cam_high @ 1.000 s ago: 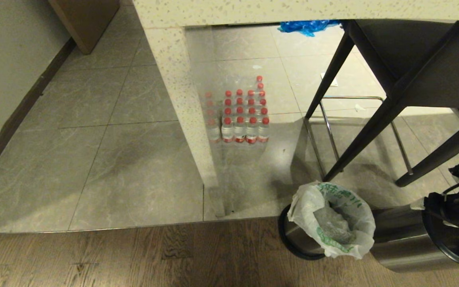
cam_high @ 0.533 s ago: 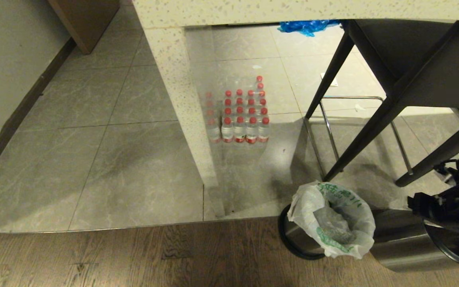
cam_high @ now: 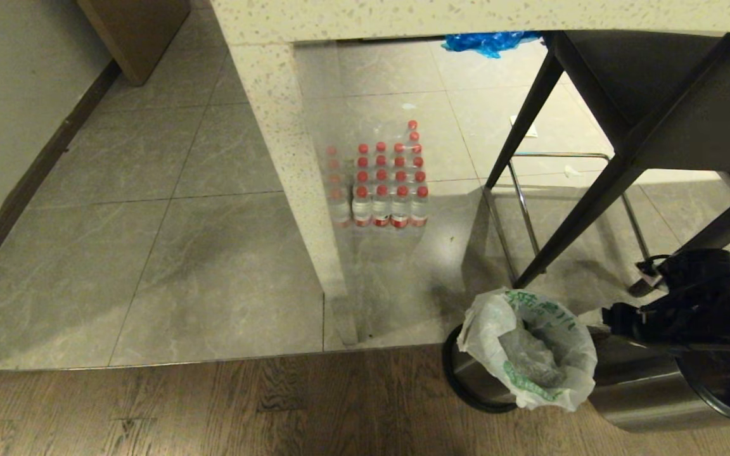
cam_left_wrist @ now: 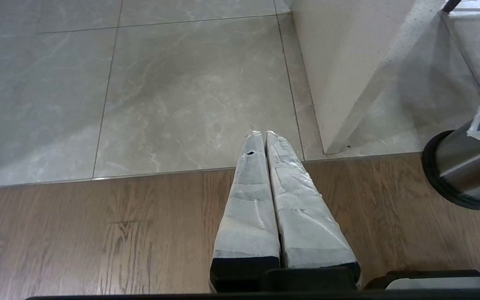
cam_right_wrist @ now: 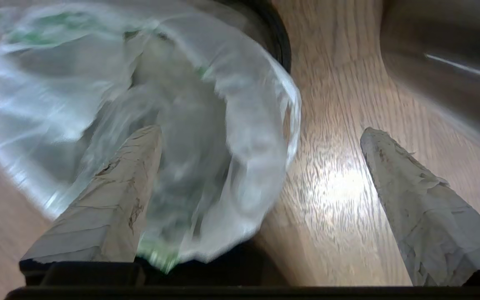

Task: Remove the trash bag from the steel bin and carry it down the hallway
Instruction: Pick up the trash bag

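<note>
The trash bag (cam_high: 530, 348), thin white plastic with green print, lines the small steel bin (cam_high: 466, 373) at the lower right, its edge folded over the black rim. My right gripper (cam_high: 612, 315) reaches in from the right and hangs just beside the bag's right edge. In the right wrist view it (cam_right_wrist: 261, 135) is open: one taped finger (cam_right_wrist: 136, 166) lies over the bag (cam_right_wrist: 140, 96), the other (cam_right_wrist: 390, 166) over the wood floor. Nothing is held. My left gripper (cam_left_wrist: 261, 134) is shut and empty, parked over the wood floor left of the bin (cam_left_wrist: 465, 175).
A second, larger steel bin (cam_high: 644, 392) stands right under my right arm. Dark furniture legs (cam_high: 568, 209) and a chrome frame (cam_high: 523, 209) stand behind the bag. A speckled counter pillar (cam_high: 301, 177), a pack of red-capped bottles (cam_high: 384, 183) and a blue bag (cam_high: 485, 41) lie farther back.
My right arm has swung left from the frame's right edge to the bag's right side. The bag and both bins have not moved.
</note>
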